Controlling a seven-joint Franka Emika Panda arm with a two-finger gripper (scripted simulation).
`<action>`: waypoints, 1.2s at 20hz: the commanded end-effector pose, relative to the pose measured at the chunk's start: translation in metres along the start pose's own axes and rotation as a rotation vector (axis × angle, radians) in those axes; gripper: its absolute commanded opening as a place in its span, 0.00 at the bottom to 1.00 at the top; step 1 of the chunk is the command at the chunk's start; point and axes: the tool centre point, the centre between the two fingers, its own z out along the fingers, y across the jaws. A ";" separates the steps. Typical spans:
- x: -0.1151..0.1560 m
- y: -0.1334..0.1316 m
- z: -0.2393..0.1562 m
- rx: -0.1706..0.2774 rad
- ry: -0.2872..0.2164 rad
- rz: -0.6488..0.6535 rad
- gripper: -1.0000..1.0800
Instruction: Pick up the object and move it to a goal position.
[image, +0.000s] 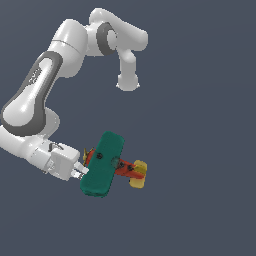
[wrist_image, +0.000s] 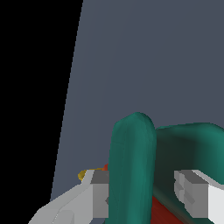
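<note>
1. A white and grey robot arm (image: 45, 90) rises on the exterior view's left, arches up, and folds back down so that its wrist ends low on that side.
2. The gripper (image: 82, 172) points toward the exterior view's right, and its tip meets the near edge of a toy biplane (image: 107, 165).
3. The biplane sits just below the middle of the exterior view. Its broad teal-green wing (image: 103, 164) faces the camera, tilted, one rounded end up and the other down.
4. A red body (image: 127, 169) runs from behind the wing toward the exterior view's right and ends in a yellow tail (image: 138, 174). A small yellow piece, likely the propeller, shows at the wing's gripper side.
5. In the wrist view, two teal wings stand side by side, one nearer wing edge (wrist_image: 131, 170) between the two grey fingers (wrist_image: 99, 197). Red body shows low between the wings.
6. The fingers sit on either side of that wing, the one touching its edge, the other close beside it. The gripper appears open around the wing.
7. The plain dark blue-grey surface (image: 200, 100) stretches wide all round the plane, with open room above, below and toward the exterior view's right.
8. In the wrist view, that surface ends at a straight slanted edge, with black beyond it.
</note>
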 end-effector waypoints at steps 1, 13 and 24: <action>0.001 0.001 0.000 0.007 0.004 0.001 0.62; 0.008 -0.002 -0.007 0.047 0.036 -0.002 0.62; 0.012 0.003 -0.013 0.078 0.064 -0.004 0.62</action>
